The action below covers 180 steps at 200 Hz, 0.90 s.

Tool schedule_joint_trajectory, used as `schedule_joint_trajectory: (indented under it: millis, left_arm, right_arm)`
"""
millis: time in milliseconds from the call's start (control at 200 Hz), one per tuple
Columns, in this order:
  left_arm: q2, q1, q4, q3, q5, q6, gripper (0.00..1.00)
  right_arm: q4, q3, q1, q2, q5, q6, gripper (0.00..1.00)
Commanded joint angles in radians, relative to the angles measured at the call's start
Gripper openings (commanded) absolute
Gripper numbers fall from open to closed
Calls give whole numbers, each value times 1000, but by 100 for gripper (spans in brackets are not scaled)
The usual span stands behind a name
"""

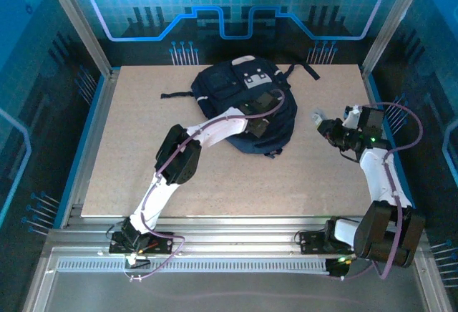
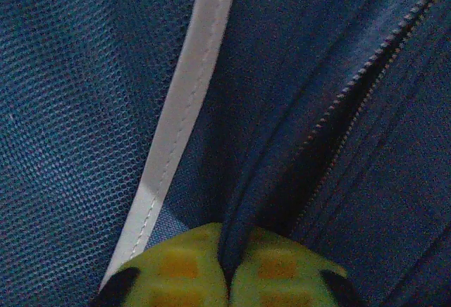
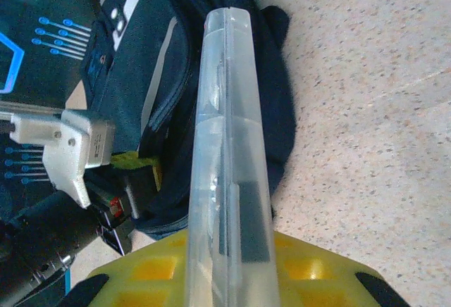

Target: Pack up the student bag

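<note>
Navy student bag (image 1: pixel 215 91) fabric tight in left tool (image 2: pixel 227 270); clear plastic case (image 3: pixel 225 138) tight in right tool (image 3: pixel 229 273)

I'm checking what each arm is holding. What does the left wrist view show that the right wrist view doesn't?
Left wrist view: zipper teeth and blue mesh up close, with the left end effector shut on a fold of navy fabric. Right wrist view: the right end effector shut on a clear plastic case, over the speckled table. Both: the student bag and its light grey stripe.
</note>
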Motion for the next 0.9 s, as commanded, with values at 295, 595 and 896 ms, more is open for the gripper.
schedule_joint_trajectory:
  millis: [295,595,896]
  left_arm:
    - [-223,112,-64,29,362,-237,0]
    - [-263,127,-39,42,452,-279,0]
    - [-280,140,-9,55,496,-353,0]
  right_arm:
    - [166,27,248,86,-18,104,8]
    - [367,156,392,312,-44,206,8]
    - [487,339,515,580,-33,303,10]
